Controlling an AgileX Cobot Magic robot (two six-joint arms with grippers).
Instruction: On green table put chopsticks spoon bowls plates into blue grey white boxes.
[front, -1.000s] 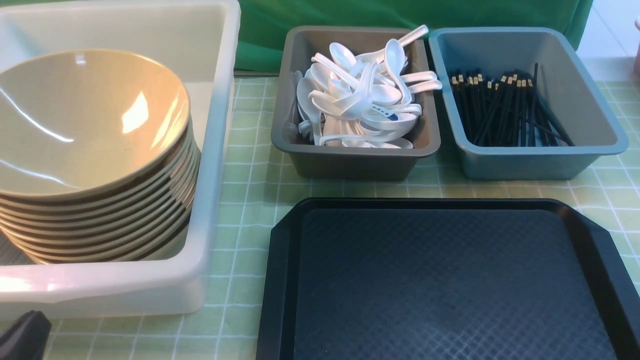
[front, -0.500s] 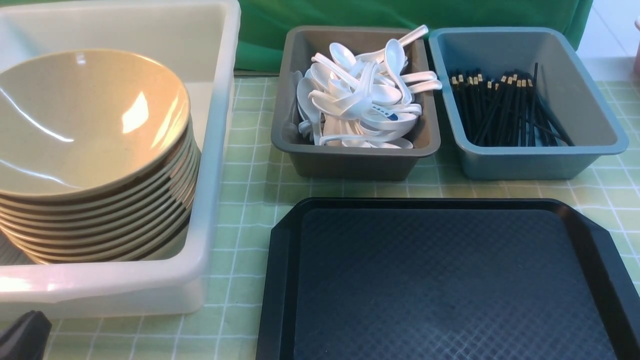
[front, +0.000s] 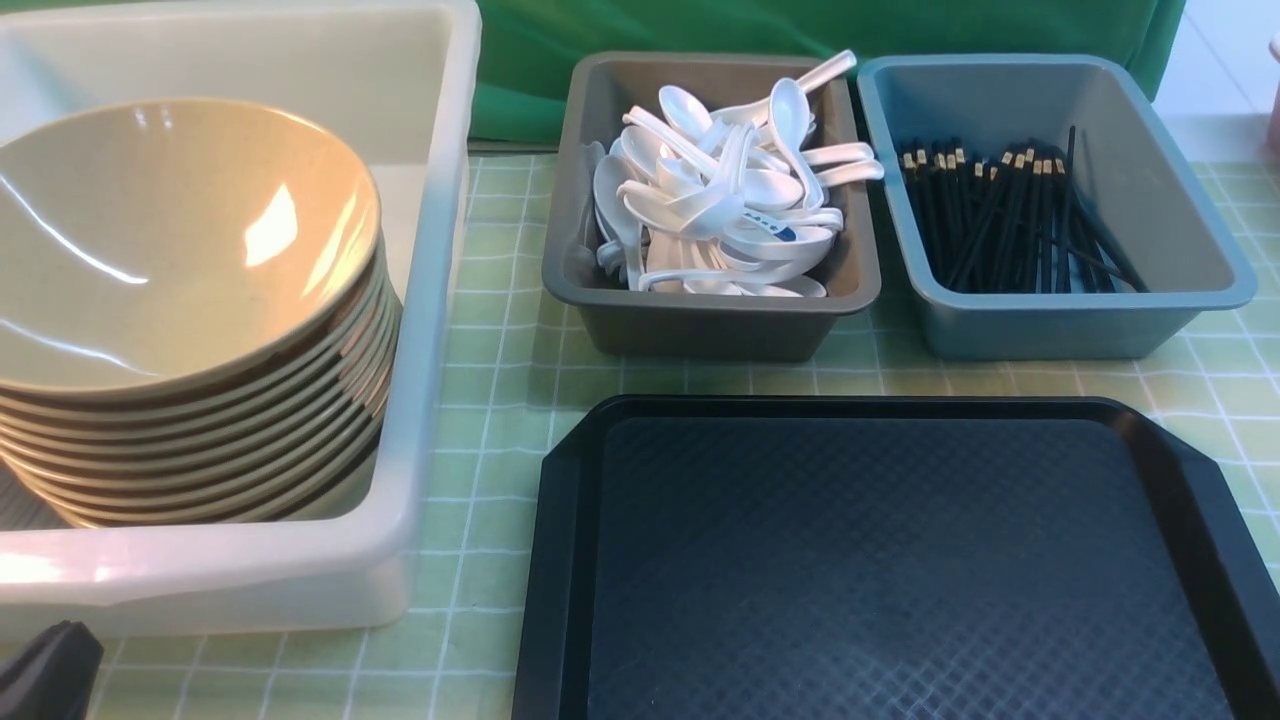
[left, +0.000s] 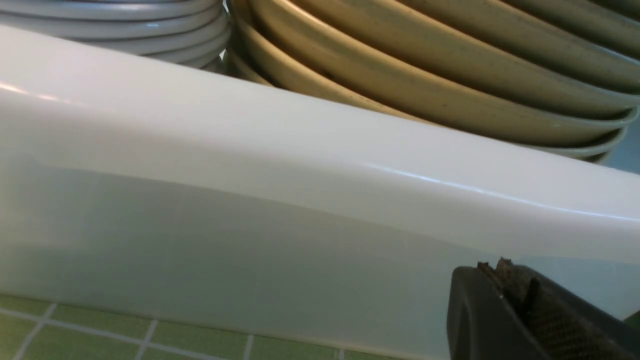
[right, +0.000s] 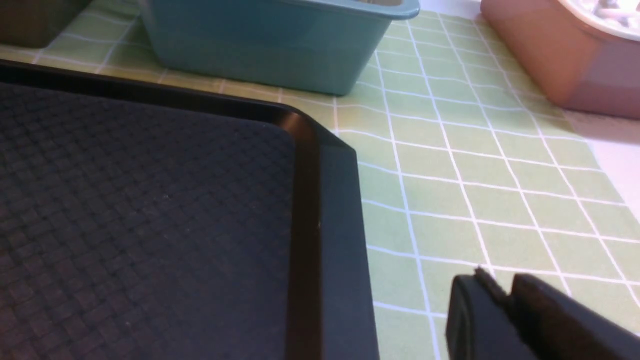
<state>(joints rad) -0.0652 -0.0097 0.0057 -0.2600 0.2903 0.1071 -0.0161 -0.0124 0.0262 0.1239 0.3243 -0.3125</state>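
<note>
A stack of beige bowls (front: 180, 300) fills the white box (front: 420, 300) on the left; in the left wrist view grey-white plates (left: 110, 20) are stacked beside the bowls (left: 425, 75) behind the box wall (left: 250, 200). White spoons (front: 730, 200) are piled in the grey box (front: 700, 320). Black chopsticks (front: 1010, 215) lie in the blue box (front: 1060, 320). My left gripper (front: 45, 665) sits low just outside the white box's near wall, shut and empty (left: 492, 267). My right gripper (right: 495, 282) hovers over the green table beside the tray's right edge, fingers slightly apart with nothing between them.
A black tray (front: 900, 560) with nothing on it lies in front of the grey and blue boxes. A pink container (right: 550, 60) stands to the right of the blue box (right: 270, 45). Green checked cloth (right: 475, 165) covers the table.
</note>
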